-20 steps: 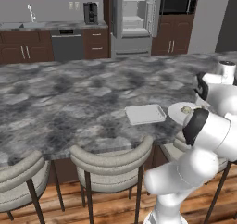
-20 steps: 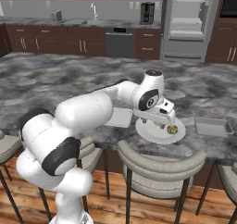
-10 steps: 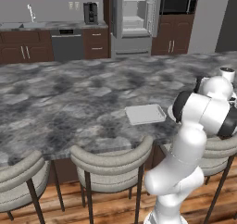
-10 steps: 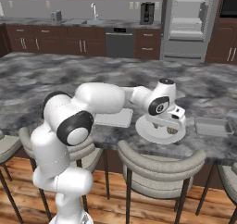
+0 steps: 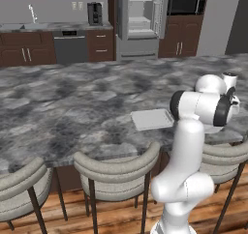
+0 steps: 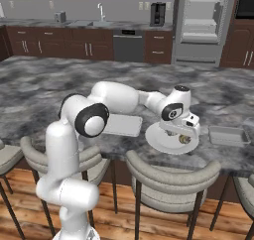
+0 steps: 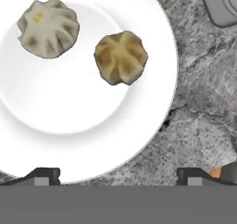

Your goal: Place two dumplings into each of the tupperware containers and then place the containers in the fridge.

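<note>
Presently, no readable writing or brand marks on any item.

Gripper (image 7: 118, 174): jaws spread wide, holding nothing, poised over the round white plate (image 7: 55, 149), touching neither dumpling.

Plate contents: two dumplings, a pale one (image 7: 47, 28) and a browner one (image 7: 121, 57), near each other but apart.

Tupperware containers: one (image 6: 121, 125) just beside the plate on the arm's side, one (image 6: 228, 136) on the plate's other side; contents of both cannot be told.

Fridge (image 6: 203, 26): across the kitchen, door open, pale shelves showing.
</note>
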Available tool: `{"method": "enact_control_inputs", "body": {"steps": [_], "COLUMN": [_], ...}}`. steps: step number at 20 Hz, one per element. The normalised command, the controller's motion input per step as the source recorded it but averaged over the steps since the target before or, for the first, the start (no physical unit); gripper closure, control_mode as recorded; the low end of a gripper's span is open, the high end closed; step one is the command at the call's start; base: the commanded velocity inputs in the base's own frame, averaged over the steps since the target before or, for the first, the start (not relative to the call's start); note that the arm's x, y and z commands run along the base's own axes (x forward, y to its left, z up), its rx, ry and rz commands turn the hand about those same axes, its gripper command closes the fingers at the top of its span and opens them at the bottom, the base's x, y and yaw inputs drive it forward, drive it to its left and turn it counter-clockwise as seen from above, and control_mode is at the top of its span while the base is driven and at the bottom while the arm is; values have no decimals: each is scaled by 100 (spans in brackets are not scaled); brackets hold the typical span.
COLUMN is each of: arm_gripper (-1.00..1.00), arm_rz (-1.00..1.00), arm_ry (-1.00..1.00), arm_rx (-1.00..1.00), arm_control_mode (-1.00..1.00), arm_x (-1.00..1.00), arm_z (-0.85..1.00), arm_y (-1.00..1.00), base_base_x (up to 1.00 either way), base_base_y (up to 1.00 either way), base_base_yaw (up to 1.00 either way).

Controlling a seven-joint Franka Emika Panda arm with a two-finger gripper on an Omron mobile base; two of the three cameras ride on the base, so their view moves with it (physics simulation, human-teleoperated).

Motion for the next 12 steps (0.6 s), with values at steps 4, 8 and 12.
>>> {"method": "enact_control_inputs", "body": {"steps": [4, 8, 12], "arm_gripper": [-100, -100, -100], "arm_rz": [0, 0, 0], "arm_ry": [0, 0, 0], "arm_rx": [0, 0, 0], "arm_control_mode": [-100, -100, -100], "arm_x": [44, 30, 25], "arm_z": [-31, -11, -16], "arm_y": [-3, -13, -16], "base_base_x": [0, 0, 0], "base_base_y": [0, 0, 0], "base_base_yaw": [0, 0, 0]}}
